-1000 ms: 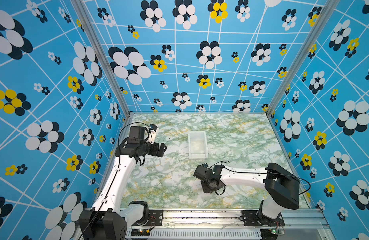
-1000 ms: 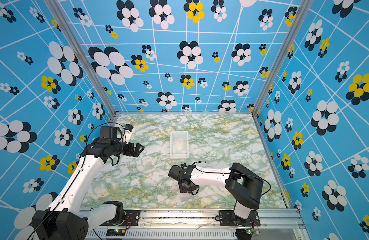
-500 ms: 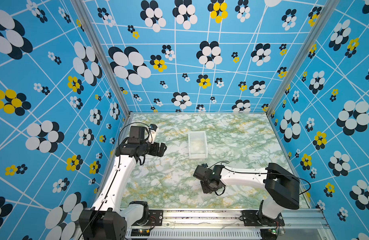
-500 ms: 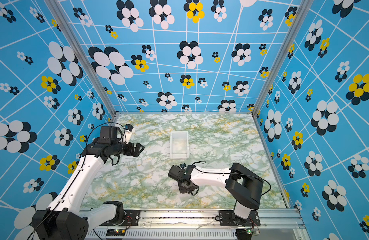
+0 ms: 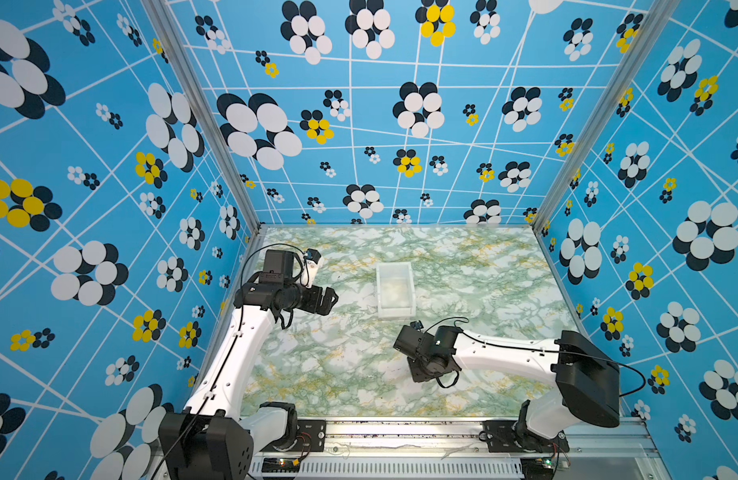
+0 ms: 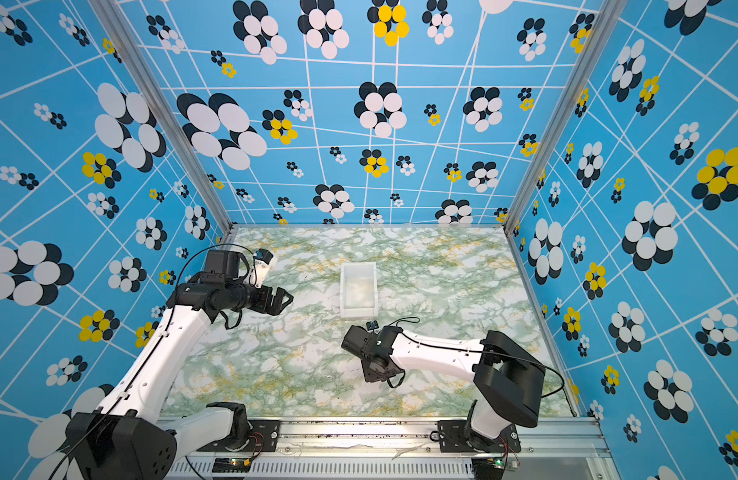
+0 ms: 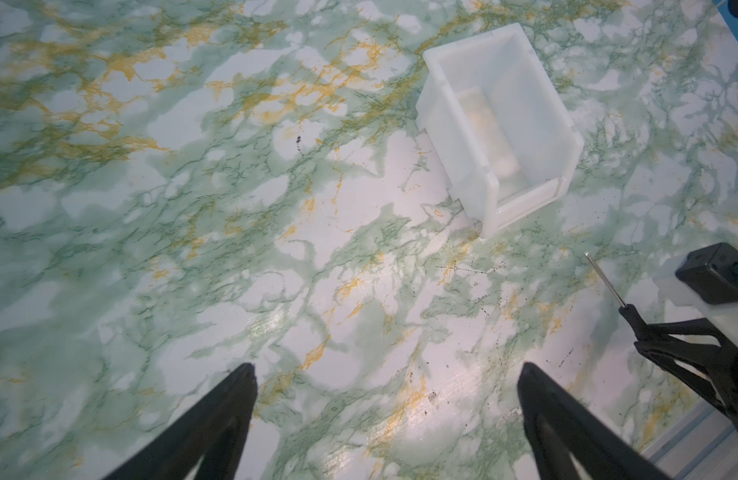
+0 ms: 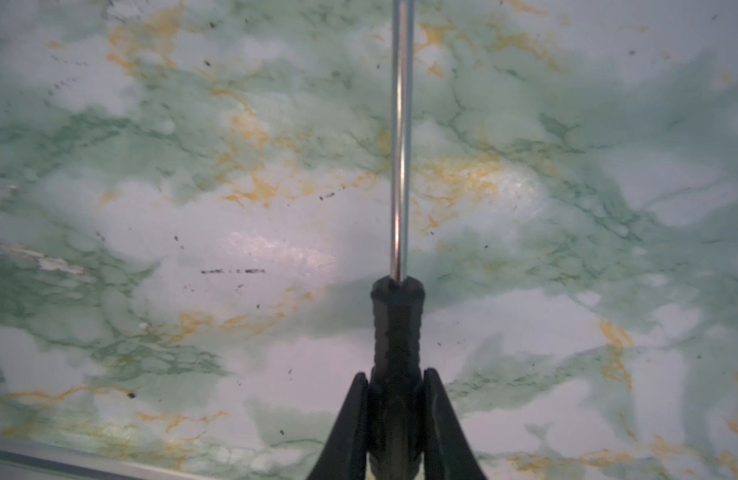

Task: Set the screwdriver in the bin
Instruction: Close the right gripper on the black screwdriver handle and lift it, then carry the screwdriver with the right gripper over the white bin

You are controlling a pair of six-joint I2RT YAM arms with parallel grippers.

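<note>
**Where your cameras look**

Both top views look down from high over the front edge onto the whole desk [image 5: 317, 365]. Your left wrist camera looks down from farther off, taking in the bin [image 7: 496, 124]. Your right wrist camera sits close along the screwdriver [image 8: 396, 328], which both wrist views share.

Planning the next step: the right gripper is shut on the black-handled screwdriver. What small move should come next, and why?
Probably lift the right gripper slightly. It is shut on the slim black-handled metal screwdriver, low over the marble-patterned table, and the empty translucent white plastic bin stands apart, with walls to clear.
</note>
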